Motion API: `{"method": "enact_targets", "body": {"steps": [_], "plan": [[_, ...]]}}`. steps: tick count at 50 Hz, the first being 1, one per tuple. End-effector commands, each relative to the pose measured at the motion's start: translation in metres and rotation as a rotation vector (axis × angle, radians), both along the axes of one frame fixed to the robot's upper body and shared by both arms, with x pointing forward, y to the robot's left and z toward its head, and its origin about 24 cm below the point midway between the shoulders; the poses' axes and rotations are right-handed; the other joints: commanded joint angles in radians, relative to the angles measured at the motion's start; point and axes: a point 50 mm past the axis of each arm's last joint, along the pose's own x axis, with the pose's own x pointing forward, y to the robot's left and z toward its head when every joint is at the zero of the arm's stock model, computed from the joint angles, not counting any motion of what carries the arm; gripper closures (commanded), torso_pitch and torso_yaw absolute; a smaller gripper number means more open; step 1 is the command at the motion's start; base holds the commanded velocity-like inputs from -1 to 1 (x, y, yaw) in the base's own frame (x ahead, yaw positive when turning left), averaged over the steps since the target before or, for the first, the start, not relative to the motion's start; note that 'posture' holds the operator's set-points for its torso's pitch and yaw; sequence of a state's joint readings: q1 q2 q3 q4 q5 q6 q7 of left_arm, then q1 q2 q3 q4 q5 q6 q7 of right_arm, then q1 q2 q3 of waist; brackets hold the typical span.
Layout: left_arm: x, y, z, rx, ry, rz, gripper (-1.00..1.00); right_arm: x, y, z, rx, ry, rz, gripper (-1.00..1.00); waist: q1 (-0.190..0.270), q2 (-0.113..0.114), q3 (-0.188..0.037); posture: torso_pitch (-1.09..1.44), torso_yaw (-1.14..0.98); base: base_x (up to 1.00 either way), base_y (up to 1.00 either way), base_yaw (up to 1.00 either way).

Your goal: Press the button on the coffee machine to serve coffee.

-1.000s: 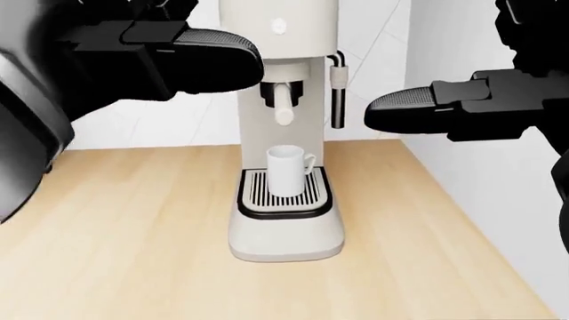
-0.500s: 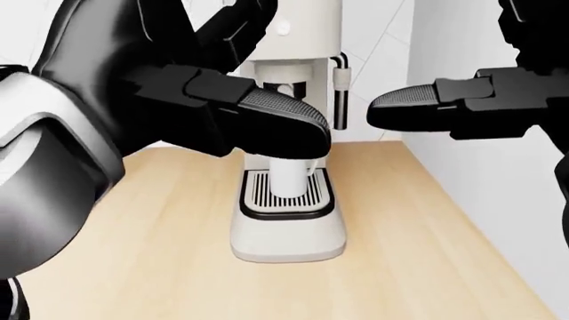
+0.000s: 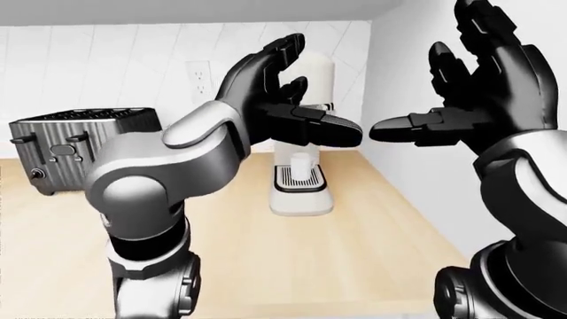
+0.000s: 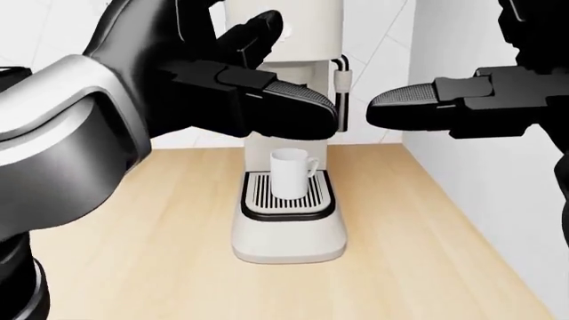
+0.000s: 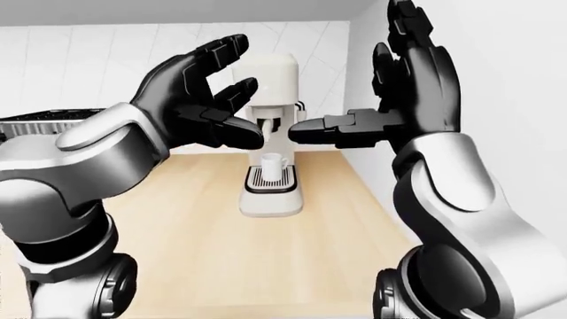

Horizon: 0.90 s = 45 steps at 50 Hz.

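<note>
The coffee machine (image 4: 286, 133) stood on the wooden bench (image 4: 133, 233), by the white wall on the right of the head view. A white cup (image 4: 290, 172) sat on its tray. The left hand (image 5: 199, 106) was up near the machine with its fingers (image 5: 221, 53) spread wide, holding nothing. The right hand (image 5: 417, 93) was spread open too (also holding nothing). A toaster (image 3: 71, 143) sat far to the left.
</note>
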<state>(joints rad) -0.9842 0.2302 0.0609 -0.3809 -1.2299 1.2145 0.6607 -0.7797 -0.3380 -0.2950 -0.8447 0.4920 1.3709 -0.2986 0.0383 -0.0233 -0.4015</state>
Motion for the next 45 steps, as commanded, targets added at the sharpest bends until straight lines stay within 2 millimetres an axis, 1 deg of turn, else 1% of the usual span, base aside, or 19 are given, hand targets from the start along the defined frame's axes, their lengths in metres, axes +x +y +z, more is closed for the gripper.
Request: {"method": "enact_targets", "body": {"steps": [1, 5, 6, 8, 18, 45], "plan": [[0.002, 0.003, 0.01, -0.023, -0.044, 0.018, -1.0, -0.002, 0.0, 0.009, 0.005, -0.052, -0.002, -1.0, 0.0, -0.004, 0.004, -0.72, 0.0, 0.0, 0.0, 0.0], [0.003, 0.0, 0.012, -0.021, -0.045, 0.005, -1.0, -0.002, 0.0, 0.009, 0.004, -0.051, -0.002, -1.0, 0.0, -0.006, 0.003, -0.72, 0.0, 0.0, 0.0, 0.0], [0.005, -0.001, 0.01, -0.02, -0.041, -0.002, -1.0, -0.002, 0.0, 0.009, 0.005, -0.052, -0.002, -1.0, 0.0, -0.007, 0.003, -0.72, 0.0, 0.0, 0.0, 0.0], [0.009, -0.001, 0.008, -0.019, -0.036, 0.0, -1.0, -0.002, 0.0, 0.008, 0.004, -0.05, 0.0, -1.0, -0.001, -0.008, 0.004, -0.72, 0.0, 0.0, 0.0, 0.0], [0.016, -0.003, 0.011, -0.019, -0.037, 0.001, -1.0, -0.002, 0.0, 0.008, 0.004, -0.051, -0.001, -1.0, -0.001, -0.011, 0.003, -0.72, 0.0, 0.0, 0.0, 0.0], [0.035, -0.006, 0.0, -0.01, -0.016, 0.012, -1.0, -0.002, 0.0, 0.008, 0.005, -0.051, 0.0, -1.0, -0.003, -0.016, 0.001, -0.72, 0.0, 0.0, 0.0, 0.0]]}}
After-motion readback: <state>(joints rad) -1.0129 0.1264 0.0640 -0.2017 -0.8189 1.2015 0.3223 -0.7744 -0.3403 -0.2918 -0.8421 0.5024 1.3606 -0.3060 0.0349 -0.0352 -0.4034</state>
